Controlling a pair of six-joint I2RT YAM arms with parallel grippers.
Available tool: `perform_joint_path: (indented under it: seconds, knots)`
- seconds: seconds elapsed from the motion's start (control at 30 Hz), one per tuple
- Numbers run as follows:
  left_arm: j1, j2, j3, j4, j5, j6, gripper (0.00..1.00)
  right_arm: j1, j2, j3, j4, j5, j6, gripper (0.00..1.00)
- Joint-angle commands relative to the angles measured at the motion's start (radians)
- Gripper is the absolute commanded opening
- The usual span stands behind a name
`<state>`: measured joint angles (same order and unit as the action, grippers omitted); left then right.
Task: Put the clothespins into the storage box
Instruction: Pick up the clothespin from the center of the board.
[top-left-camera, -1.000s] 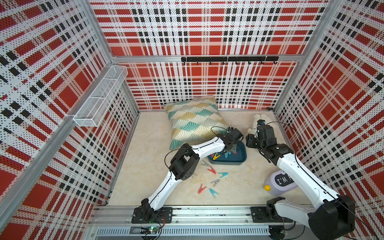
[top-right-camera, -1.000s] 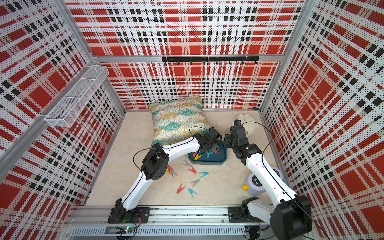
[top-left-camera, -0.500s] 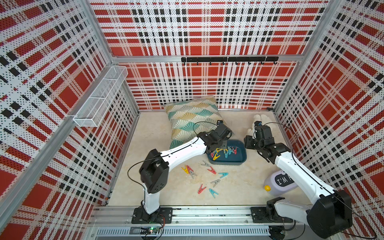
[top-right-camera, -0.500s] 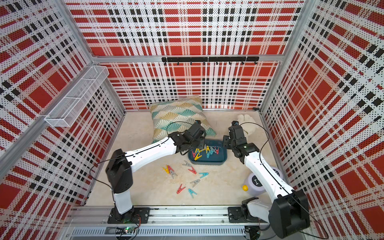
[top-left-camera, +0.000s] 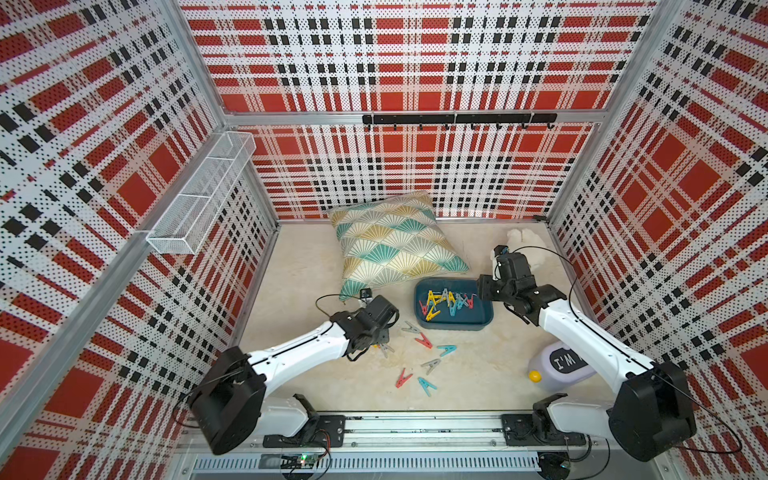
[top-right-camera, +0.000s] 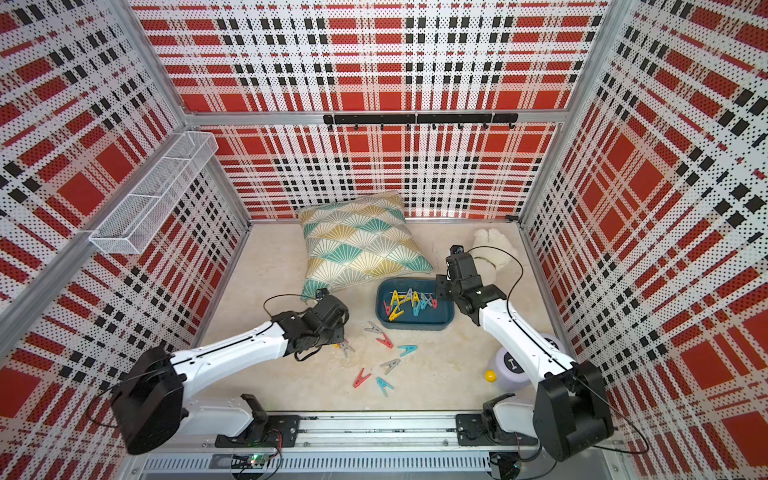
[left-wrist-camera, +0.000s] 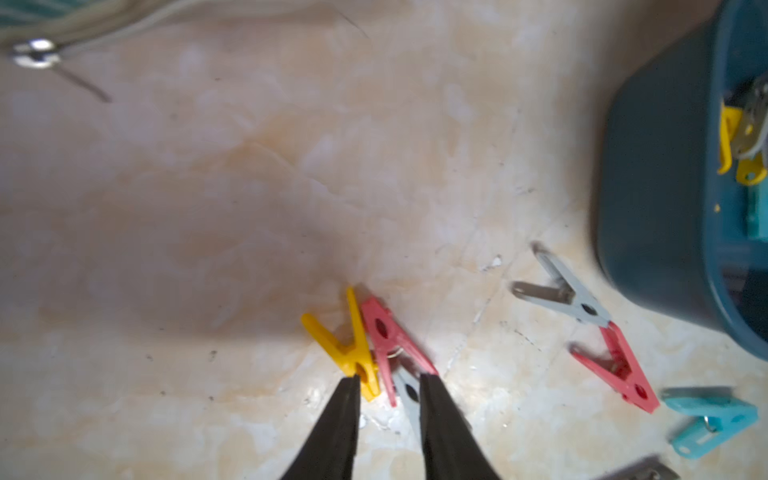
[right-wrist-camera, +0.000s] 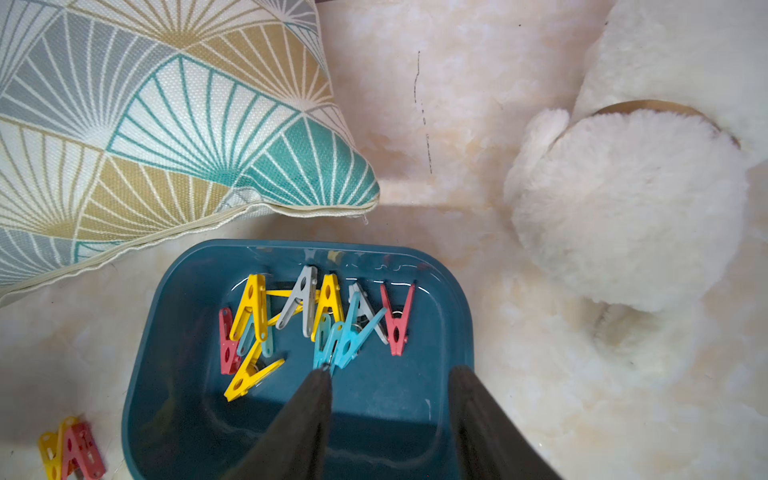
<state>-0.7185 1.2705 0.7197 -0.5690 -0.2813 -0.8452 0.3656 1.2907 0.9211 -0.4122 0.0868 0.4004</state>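
Observation:
The dark teal storage box (top-left-camera: 455, 326) sits on the floor in front of the pillow, with several clothespins (top-left-camera: 446, 301) inside in yellow, red, grey and teal. Several more clothespins (top-left-camera: 424, 340) lie loose on the floor in front of it. My left gripper (left-wrist-camera: 389, 378) is low over a touching yellow clothespin (left-wrist-camera: 347, 345), red clothespin (left-wrist-camera: 388, 336) and grey clothespin (left-wrist-camera: 409, 395). Its jaws are a little apart and grip nothing. My right gripper (right-wrist-camera: 390, 370) hangs open and empty over the box's right end (right-wrist-camera: 166, 332).
A fan-patterned pillow (top-left-camera: 395, 245) leans behind the box. White fluffy slippers (top-left-camera: 525, 245) lie at the back right. A lilac jug (top-left-camera: 559, 365) with a yellow cap lies under the right arm. A wire basket (top-left-camera: 199, 195) hangs on the left wall.
My left arm has swung away from the storage box to the front left, down over the loose pins, and its jaws have spread slightly. The right gripper has barely moved.

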Motion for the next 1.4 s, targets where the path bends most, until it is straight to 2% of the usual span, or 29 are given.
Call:
perform_joint_path:
  seconds: [0.0, 0.27, 0.83, 1.37]
  knots:
    - [0.071, -0.064, -0.058, 0.026, 0.02, -0.095, 0.32, 0.02, 0.018, -0.017, 0.049, -0.018, -0.002, 0.52]
    - [0.163, 0.028, -0.069, 0.071, 0.086, -0.096, 0.32, 0.038, 0.026, -0.027, 0.087, -0.03, -0.008, 0.52]
    - [0.125, 0.193, -0.008, 0.107, 0.087, -0.073, 0.32, 0.039, 0.004, -0.044, 0.095, -0.043, -0.007, 0.53]
    - [0.098, 0.256, 0.017, 0.095, 0.093, -0.027, 0.17, 0.038, 0.012, -0.036, 0.092, -0.033, -0.008, 0.53]
